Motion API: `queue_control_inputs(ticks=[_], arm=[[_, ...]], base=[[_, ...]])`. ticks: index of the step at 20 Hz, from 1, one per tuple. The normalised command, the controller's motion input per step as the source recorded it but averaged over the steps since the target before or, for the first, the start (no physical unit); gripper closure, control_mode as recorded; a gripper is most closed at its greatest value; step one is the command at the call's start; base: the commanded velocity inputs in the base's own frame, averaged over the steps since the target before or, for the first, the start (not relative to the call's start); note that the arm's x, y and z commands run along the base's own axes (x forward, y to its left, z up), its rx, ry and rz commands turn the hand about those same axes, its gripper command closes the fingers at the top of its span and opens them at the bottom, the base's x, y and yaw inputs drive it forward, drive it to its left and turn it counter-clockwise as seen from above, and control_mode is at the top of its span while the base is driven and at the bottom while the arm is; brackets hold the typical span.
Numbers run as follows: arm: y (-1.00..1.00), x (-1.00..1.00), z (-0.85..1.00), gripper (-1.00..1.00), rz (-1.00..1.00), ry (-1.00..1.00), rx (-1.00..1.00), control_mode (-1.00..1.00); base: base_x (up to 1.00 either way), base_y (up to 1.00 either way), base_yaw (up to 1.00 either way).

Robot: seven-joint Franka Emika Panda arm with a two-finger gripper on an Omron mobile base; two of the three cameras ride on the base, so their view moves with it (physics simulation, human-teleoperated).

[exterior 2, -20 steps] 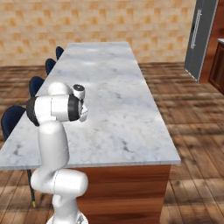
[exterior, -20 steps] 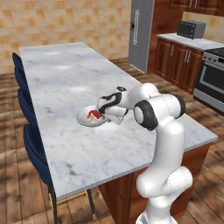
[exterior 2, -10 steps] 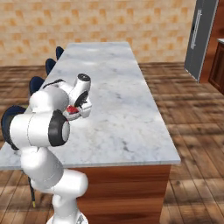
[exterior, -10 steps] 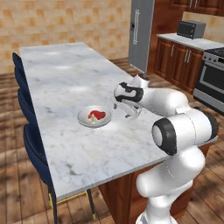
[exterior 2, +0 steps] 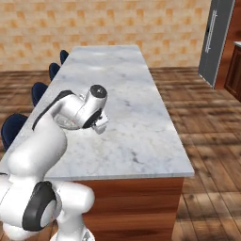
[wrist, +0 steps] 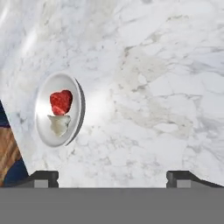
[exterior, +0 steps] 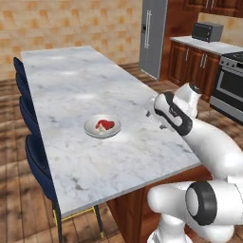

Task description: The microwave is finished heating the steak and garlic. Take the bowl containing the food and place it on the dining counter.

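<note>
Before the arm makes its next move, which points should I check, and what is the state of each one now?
1. Bowl rests flat on the dining counter: ok.
2. Steak and garlic are inside the bowl: ok.
3. End effector is open and holds nothing: ok.
4. End effector is apart from the bowl: ok.
5. Bowl sits away from the counter edge near the chairs: ok.
6. Microwave door is closed: cannot tell.

- Long white-grey veined marble dining counter (exterior: pixel 90 95): polished stone, smooth, soft sheen; base of reddish-brown wood.
- Shallow round white bowl (wrist: pixel 43 127): smooth, glossy, ceramic-looking.
- Small bright red steak chunk (wrist: pixel 61 101): wet-looking shine.
- Pale off-white garlic lump (wrist: pixel 58 124): matt.
- Plank floor (exterior 2: pixel 207 141): brown wood, low gloss.
</note>
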Motion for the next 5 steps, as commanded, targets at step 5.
queue_control_inputs(ticks=[5], arm=[[-0.36,-1.0,0.2,-1.0,0.08,-0.37,0.0,-1.0]], base=[[0.0,0.0,0.0]])
